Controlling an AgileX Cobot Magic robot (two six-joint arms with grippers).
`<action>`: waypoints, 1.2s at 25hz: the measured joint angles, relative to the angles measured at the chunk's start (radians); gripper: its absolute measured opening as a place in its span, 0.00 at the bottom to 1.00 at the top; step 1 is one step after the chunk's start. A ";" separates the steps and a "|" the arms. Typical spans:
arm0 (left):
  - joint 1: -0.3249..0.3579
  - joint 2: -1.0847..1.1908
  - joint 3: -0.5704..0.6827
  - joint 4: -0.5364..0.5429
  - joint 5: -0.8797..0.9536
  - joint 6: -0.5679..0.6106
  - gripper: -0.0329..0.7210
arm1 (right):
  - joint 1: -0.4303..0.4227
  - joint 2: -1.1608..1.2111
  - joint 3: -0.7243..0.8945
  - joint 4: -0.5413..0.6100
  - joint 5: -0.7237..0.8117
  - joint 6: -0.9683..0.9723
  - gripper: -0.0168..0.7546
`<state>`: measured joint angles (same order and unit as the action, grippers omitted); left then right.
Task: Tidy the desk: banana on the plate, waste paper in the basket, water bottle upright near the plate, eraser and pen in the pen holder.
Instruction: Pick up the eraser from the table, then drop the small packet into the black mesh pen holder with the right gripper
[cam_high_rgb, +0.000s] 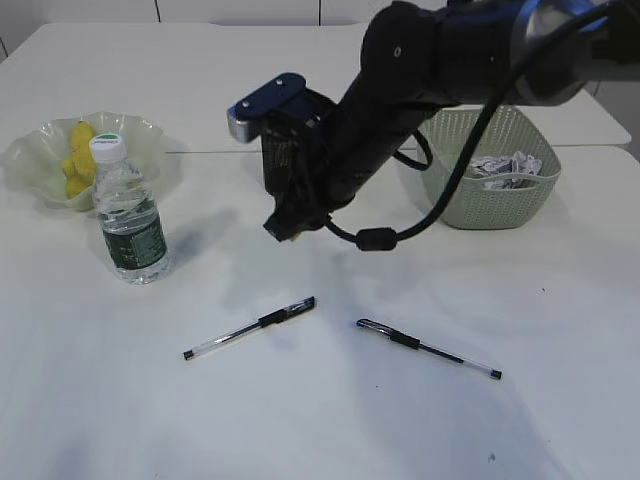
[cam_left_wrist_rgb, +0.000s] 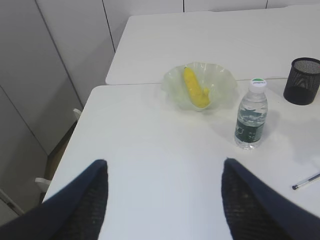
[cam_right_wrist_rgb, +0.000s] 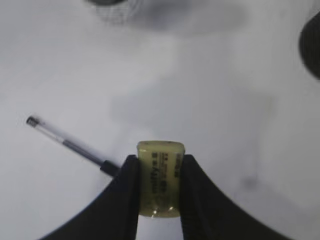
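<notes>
My right gripper (cam_right_wrist_rgb: 159, 161) is shut on the pale yellow eraser (cam_right_wrist_rgb: 160, 180), held above the desk (cam_high_rgb: 330, 420). In the exterior view this gripper (cam_high_rgb: 283, 226) hangs over the desk's middle and hides the pen holder. The black mesh pen holder (cam_left_wrist_rgb: 302, 80) shows in the left wrist view. One pen (cam_high_rgb: 250, 328) lies left of centre, a second pen (cam_high_rgb: 428, 348) to its right. The banana (cam_high_rgb: 78, 158) lies in the green plate (cam_high_rgb: 150, 135). The water bottle (cam_high_rgb: 128, 215) stands upright beside it. Waste paper (cam_high_rgb: 505, 165) sits in the basket (cam_high_rgb: 490, 205). My left gripper (cam_left_wrist_rgb: 162, 172) is open and empty.
The right arm's dark bulk and its cable (cam_high_rgb: 400, 235) stretch from the upper right across the desk's middle. A seam (cam_high_rgb: 215, 152) crosses the tabletop. In the left wrist view the desk's left edge (cam_left_wrist_rgb: 75, 135) drops off toward the floor.
</notes>
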<state>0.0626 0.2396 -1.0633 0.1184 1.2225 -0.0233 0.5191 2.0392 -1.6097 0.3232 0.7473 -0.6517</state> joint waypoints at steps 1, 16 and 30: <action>0.000 0.000 0.000 0.000 0.000 0.000 0.70 | -0.002 0.000 -0.018 -0.002 -0.017 0.002 0.23; 0.000 0.000 0.000 0.000 0.005 0.000 0.70 | -0.164 0.001 -0.066 0.028 -0.449 0.194 0.23; 0.000 0.000 0.000 -0.014 0.009 0.000 0.70 | -0.187 0.140 -0.141 0.099 -0.614 0.203 0.24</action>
<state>0.0626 0.2396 -1.0633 0.1040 1.2311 -0.0233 0.3321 2.1788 -1.7506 0.4227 0.1334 -0.4489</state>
